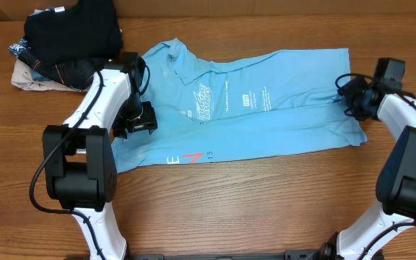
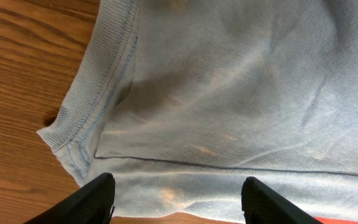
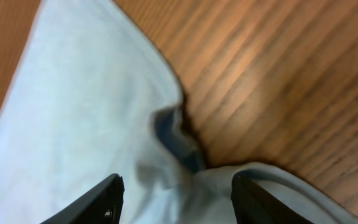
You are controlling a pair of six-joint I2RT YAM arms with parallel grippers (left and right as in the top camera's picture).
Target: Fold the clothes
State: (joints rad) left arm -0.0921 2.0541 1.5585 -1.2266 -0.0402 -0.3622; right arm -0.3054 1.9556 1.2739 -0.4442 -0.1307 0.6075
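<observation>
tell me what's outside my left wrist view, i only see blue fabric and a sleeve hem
Observer: The T-shirt lies spread sideways on the table, its collar at the robot's left.
Operator: where's the right tool
Observer: The right tool is open over the shirt's opposite edge, above a small pucker of fabric.
Operator: anything else on the table
Observer: A pile of dark folded garments sits past the collar, at the far left corner.
</observation>
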